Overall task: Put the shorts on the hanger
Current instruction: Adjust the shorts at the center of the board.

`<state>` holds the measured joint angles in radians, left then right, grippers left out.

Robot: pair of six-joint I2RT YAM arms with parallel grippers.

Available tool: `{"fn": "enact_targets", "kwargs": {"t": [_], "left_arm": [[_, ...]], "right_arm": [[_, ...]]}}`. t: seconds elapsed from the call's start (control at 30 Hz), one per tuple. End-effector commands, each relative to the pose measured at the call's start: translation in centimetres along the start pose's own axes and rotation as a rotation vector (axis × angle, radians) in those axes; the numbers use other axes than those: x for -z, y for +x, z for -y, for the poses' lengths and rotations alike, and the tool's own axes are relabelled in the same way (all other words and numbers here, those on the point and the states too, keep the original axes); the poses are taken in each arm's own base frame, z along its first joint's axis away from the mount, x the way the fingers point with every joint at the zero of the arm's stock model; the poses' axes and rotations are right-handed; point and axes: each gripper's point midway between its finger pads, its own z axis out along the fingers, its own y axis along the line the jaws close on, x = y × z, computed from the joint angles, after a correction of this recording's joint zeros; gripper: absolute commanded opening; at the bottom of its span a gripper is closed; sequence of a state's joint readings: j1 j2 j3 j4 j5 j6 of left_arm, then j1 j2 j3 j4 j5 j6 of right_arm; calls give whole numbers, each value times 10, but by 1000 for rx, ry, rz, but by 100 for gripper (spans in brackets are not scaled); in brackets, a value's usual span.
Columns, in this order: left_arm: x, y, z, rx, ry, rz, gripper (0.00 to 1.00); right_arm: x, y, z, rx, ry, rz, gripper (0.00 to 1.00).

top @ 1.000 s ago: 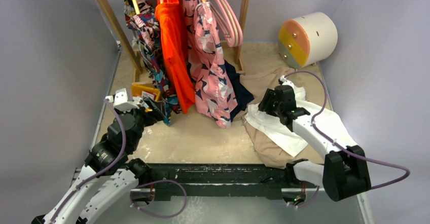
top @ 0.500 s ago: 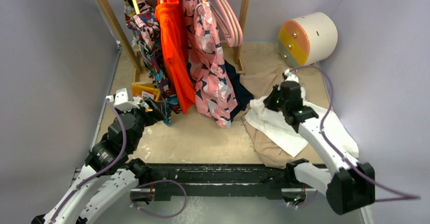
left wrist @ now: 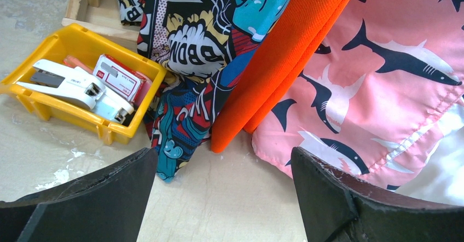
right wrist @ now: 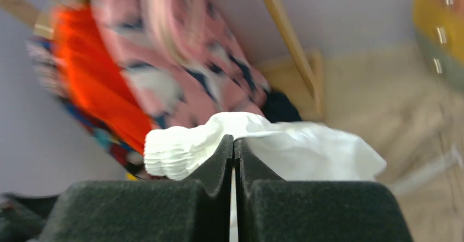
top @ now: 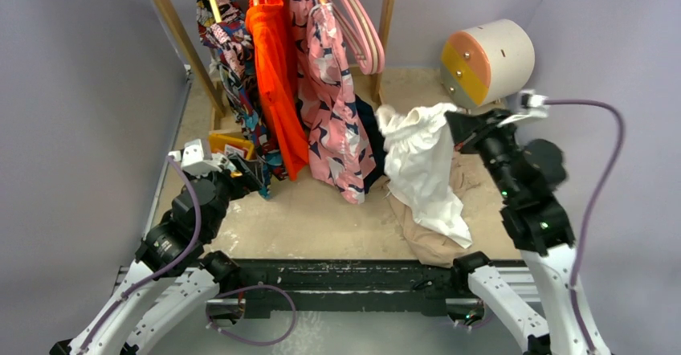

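The shorts (top: 422, 162) hang bunched from the right gripper (top: 451, 119), which is pinched tight on the gathered waistband. Their loose end drapes below it onto the tan garment (top: 430, 242). The hanger (top: 365, 38) hangs on the rail, up and off to that gripper's left, just right of the pink shark-print garment (top: 333, 114). The left gripper (left wrist: 222, 160) gapes wide, holding nothing, just short of the yellow bin (left wrist: 71, 113).

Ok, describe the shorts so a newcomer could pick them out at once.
Start at the wooden clothes rack at the back; just right of it, the right gripper holds the shorts up by the gathered waistband. They are plain white, unlike the pink shark-print garment beside them and the tan garment below.
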<state>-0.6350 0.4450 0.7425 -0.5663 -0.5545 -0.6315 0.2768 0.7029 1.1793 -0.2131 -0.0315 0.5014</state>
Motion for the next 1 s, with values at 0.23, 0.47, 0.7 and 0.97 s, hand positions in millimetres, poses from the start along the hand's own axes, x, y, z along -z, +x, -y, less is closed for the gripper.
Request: {"fn": "enact_targets", "kwargs": {"t": [0.23,0.47,0.7,0.97], "left_arm": [[1,-11,3,11,7,33,91],[-3,-7,5,-3,7,14,91],[-4,-5,5,-7,3,6,90],[-6,-3,6,-12,0,0,90]], "right_arm": [[30,156,136,-115,541,-290,45],[11,154,126,44,445,-386,62],[-7,209,102,41,247,-639,63],[4,223,42,110,71,-809,70]]}}
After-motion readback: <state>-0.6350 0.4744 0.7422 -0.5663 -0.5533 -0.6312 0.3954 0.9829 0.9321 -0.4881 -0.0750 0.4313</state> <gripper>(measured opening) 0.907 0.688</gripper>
